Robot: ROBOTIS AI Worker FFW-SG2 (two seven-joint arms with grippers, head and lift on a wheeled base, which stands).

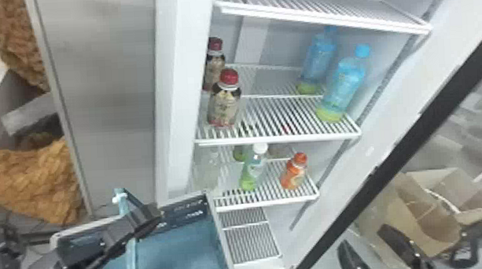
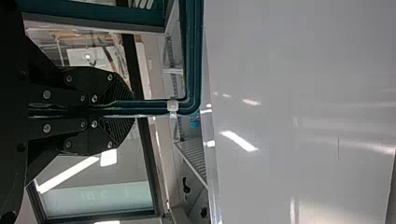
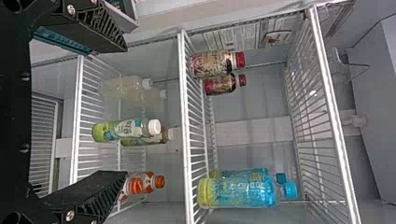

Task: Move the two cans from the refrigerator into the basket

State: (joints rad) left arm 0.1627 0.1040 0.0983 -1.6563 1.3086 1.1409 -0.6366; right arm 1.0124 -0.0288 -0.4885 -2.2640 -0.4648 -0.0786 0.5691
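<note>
"where are the cans?"
"i can't tell which things those are. upright bottles (image 3: 236,191) stand in the refrigerator (image 1: 180,88), above and right of the basket (image 1: 185,221)."
"which arm is nearer?"
"likely the right: its gripper (image 3: 123,109) faces them, fingers spread sideways and holding nothing, so it would reach forward across their vertical axis."
"and the left gripper (image 2: 126,108)?"
"closed on the basket's handle (image 2: 156,107)."

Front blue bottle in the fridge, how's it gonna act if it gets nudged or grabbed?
The bottle stands tall and fairly narrow, so a push up near its cap would likely tip it. Its smooth, shiny sides may be a bit slippery to grip. Slid along, its base could catch on the bars of the wire shelf.
</note>
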